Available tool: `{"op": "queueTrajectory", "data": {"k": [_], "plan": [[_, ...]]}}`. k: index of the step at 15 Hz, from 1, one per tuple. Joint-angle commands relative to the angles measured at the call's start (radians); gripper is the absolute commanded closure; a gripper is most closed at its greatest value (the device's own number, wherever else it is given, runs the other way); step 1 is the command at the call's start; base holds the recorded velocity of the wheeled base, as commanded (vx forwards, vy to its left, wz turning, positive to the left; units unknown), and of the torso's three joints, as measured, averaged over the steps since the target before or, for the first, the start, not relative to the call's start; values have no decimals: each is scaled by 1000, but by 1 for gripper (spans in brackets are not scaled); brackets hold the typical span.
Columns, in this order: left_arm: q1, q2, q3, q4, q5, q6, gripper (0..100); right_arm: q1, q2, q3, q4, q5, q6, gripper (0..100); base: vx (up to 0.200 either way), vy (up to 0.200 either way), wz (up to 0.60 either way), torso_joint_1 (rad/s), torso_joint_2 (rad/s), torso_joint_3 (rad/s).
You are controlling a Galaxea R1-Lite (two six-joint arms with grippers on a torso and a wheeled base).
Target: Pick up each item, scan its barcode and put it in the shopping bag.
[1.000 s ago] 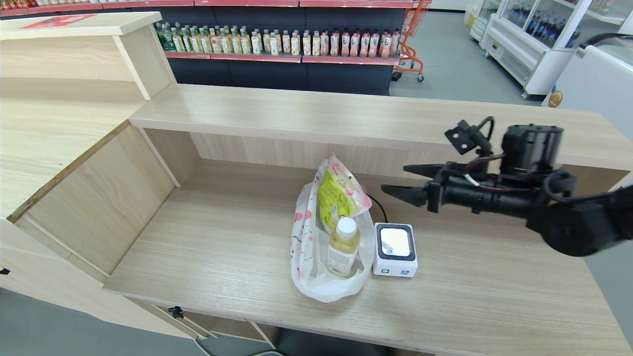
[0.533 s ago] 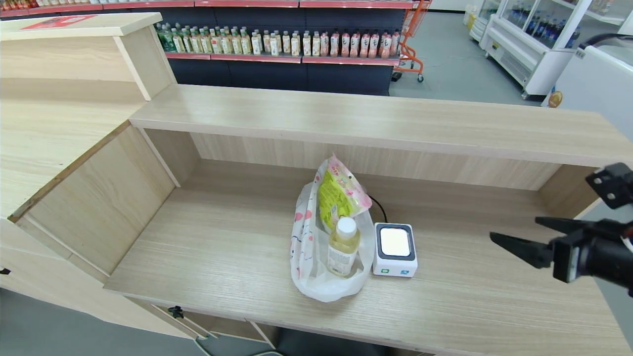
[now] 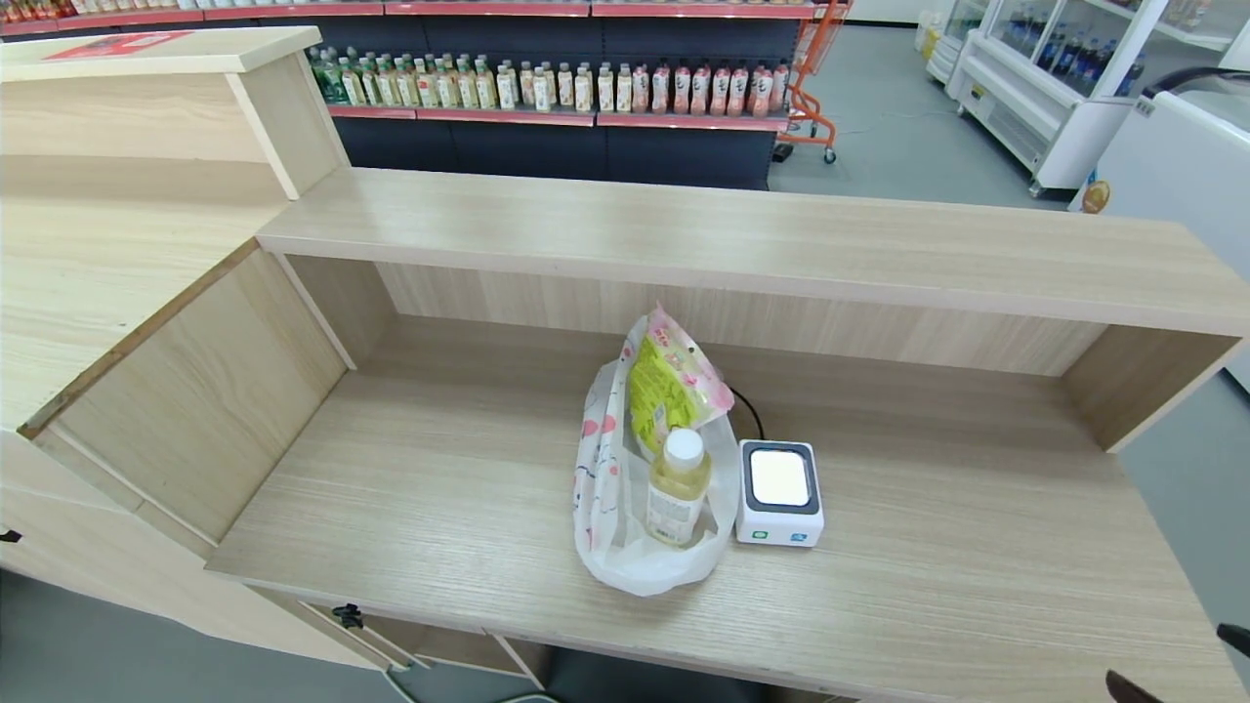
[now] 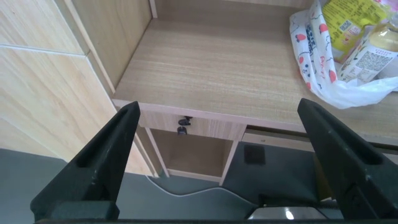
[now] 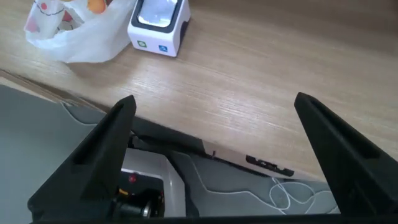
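We see a light wooden counter (image 3: 420, 488) with a raised ledge along its far side and a side wall at each end. 2 things stand directly on it: a white shopping bag (image 3: 625, 571) near the middle, and a small white scanner (image 3: 779, 493) just beside it on the right. From the scanner a black cable (image 3: 750, 408) runs over the wood toward the back wall.

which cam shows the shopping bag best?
Head view: the whole shopping bag on the counter, bottle and snack packet visible inside. Left wrist view crops it at the frame edge; right wrist view catches just one end.
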Motion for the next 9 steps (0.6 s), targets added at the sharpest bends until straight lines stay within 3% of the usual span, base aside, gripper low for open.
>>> {"op": "queueTrajectory", "data": {"k": [1,4,9], "plan": [[0,0,0,0,0,0,0,-8,-347,39,191,-18,3,0,0,0,0,0,0,0],[0,0,0,0,0,0,0,-8,-528,39,342,-36,0,0,0,0,0,0,0,0],[-2,0,0,0,0,0,0,5,-617,36,355,-38,8,0,0,0,0,0,0,0]]}}
